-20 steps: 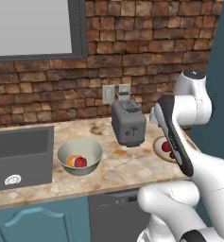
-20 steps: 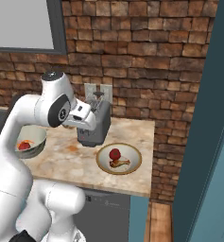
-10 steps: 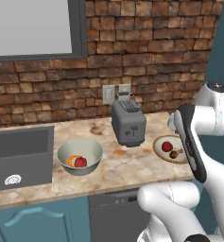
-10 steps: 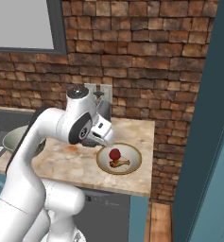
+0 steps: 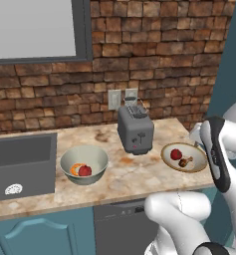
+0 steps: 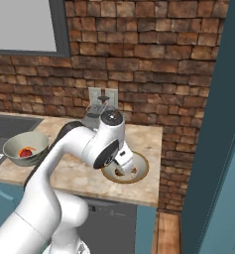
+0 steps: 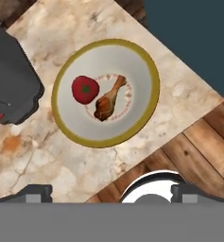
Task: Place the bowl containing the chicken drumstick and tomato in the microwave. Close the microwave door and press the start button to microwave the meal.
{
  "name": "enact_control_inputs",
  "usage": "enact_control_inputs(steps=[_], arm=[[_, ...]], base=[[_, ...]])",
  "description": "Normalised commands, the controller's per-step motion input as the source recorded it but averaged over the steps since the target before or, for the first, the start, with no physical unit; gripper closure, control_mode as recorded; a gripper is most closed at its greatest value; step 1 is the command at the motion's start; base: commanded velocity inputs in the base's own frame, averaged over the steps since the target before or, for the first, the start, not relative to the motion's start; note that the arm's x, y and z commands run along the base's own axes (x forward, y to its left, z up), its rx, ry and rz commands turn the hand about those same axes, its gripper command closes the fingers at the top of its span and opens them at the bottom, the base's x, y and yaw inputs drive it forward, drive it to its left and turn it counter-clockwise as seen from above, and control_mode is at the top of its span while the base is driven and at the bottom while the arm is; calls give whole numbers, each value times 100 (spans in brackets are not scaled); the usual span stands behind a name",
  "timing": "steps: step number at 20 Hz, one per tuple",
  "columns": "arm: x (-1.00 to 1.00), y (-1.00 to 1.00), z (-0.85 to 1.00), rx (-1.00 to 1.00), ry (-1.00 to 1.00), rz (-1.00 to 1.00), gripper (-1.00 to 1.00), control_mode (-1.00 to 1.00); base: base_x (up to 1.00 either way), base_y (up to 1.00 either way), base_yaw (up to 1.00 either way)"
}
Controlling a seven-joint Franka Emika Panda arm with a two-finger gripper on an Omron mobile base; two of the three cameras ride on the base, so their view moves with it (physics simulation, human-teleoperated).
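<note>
The cream bowl [image 7: 150,71] with its tan-gold rim sits on the counter's right end, right of the toaster. In it lie the red tomato [image 7: 85,89] and, beside it, the brown chicken drumstick [image 7: 109,99]. My gripper [image 7: 113,194] hangs above the bowl, looking straight down, open, with its tips far apart and nothing between them. The left base view shows the bowl [image 5: 198,159] with the tomato [image 5: 176,154] and the drumstick [image 5: 185,161]; in the right base view my arm covers part of the bowl [image 6: 141,168]. The microwave and its door are out of view.
A grey toaster [image 5: 135,130] stands just left of the bowl. Further left sit a deeper grey-white bowl [image 5: 92,156] and the sink [image 5: 22,167]. The counter ends just right of the cream bowl, above the wooden floor [image 7: 198,146] and next to a dark teal cabinet [image 7: 189,33].
My arm has swung right, from in front of the toaster to over the cream bowl. The gripper stayed open. Nothing on the counter moved.
</note>
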Motion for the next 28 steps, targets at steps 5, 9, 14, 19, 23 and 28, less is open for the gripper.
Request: enact_control_inputs(steps=[5, 9, 14, 19, 23, 28], arm=[[1, -18, -55, 17, 0, -11, -100, -100], [0, -21, -57, 11, 0, -7, -100, -100], [2, -7, -40, 6, 0, -3, -100, -100], [14, 0, -22, 5, 0, 0, -100, -100], [21, 0, -21, 5, 0, 0, -100, -100], [22, -7, -21, 5, 0, 0, -100, -100]], base=[[0, 0, 0], [0, 0, 0], [0, 0, 0], [0, 0, 0], [0, 0, 0], [0, 0, 0]])
